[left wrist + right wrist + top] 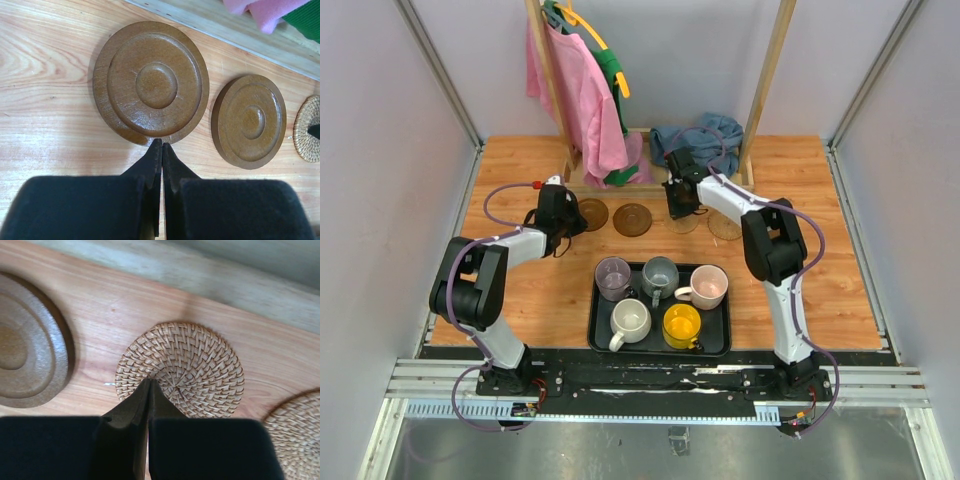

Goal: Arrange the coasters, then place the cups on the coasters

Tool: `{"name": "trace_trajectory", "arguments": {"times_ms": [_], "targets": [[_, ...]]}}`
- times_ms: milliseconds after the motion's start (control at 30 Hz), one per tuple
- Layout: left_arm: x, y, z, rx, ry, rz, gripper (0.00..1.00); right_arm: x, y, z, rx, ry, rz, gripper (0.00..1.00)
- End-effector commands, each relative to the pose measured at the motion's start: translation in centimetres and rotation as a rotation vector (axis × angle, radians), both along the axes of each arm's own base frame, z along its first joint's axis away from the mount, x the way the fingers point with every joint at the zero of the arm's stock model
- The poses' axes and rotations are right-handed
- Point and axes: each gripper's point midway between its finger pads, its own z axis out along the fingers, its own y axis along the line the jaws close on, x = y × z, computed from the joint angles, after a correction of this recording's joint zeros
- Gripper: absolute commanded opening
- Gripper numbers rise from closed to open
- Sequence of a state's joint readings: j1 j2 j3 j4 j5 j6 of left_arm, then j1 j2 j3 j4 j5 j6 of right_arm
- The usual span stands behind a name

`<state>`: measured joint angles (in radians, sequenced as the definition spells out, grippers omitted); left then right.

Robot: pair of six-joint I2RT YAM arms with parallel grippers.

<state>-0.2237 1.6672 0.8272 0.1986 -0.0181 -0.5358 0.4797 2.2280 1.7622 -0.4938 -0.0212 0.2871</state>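
Arranging looks half done: the coasters (632, 219) lie in a row at 12 o'clock from the black tray (597, 312), and the two dark brown ones (150, 85) lie apart. The left gripper (161, 146), jaws pressed together and empty, points at the left brown one's 6 o'clock edge; the right gripper (149, 386), likewise closed on nothing, overlies a woven coaster (195, 365). All five cups (660, 272) stand in the tray, none on a coaster.

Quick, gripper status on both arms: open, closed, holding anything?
Left gripper: closed, holding nothing, tips at the near edge of the left brown coaster.
Right gripper: closed, holding nothing, tips over a woven coaster.
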Motion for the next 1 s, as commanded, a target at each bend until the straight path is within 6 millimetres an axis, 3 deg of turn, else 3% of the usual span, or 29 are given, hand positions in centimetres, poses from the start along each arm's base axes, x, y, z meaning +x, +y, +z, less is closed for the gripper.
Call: {"name": "trace_trajectory", "arguments": {"times_ms": [0, 200, 500, 633, 733, 967], "targets": [[1.0, 0.5, 0.2, 0.019, -0.016, 0.015, 0.0, -3.7, 2.3, -3.2, -0.02, 0.133, 0.091, 0.01], [2.2, 0.6, -0.4, 0.029, -0.012, 0.025, 0.01, -2.8, 3.1, -2.8, -0.023, 0.106, 0.094, 0.01], [4.9, 1.0, -1.2, 0.082, -0.036, 0.031, 0.01, -2.2, 1.8, -0.9, -0.07, 0.049, 0.066, 0.01], [6.2, 0.8, -0.5, 0.087, -0.076, 0.024, 0.01, -1.7, 0.9, 1.4, -0.096, -0.016, 0.048, 0.01], [6.7, 0.9, -1.1, 0.101, -0.057, 0.026, 0.01, -1.3, 0.3, 4.1, -0.102, -0.085, 0.031, 0.01], [4.9, 2.1, -3.2, 0.146, 0.039, 0.057, 0.01, -1.1, -1.0, 8.6, -0.101, -0.194, 0.014, 0.06]]}}
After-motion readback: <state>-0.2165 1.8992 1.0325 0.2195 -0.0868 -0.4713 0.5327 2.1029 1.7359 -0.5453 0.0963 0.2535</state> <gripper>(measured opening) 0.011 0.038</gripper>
